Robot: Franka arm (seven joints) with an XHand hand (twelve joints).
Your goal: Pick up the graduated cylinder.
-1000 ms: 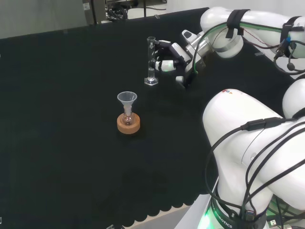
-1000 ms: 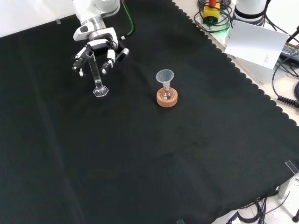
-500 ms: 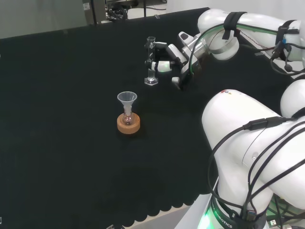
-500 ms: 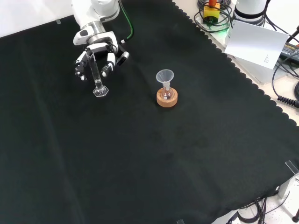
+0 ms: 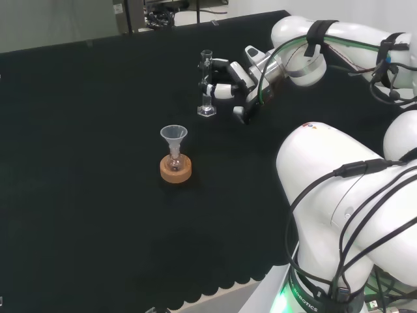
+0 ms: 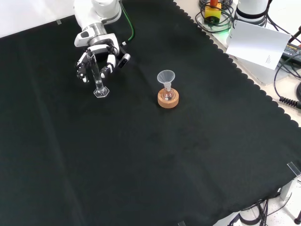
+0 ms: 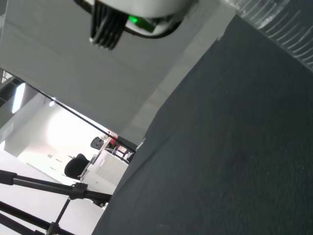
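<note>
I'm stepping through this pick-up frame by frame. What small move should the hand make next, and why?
Probably curl the fingers and thumb in around the tube. The hand already sits on both sides of the graduated cylinder, which stands upright with its base on the black cloth. The fingers look only partly curled, so I can't confirm a grip; lifting now might tip it.
</note>
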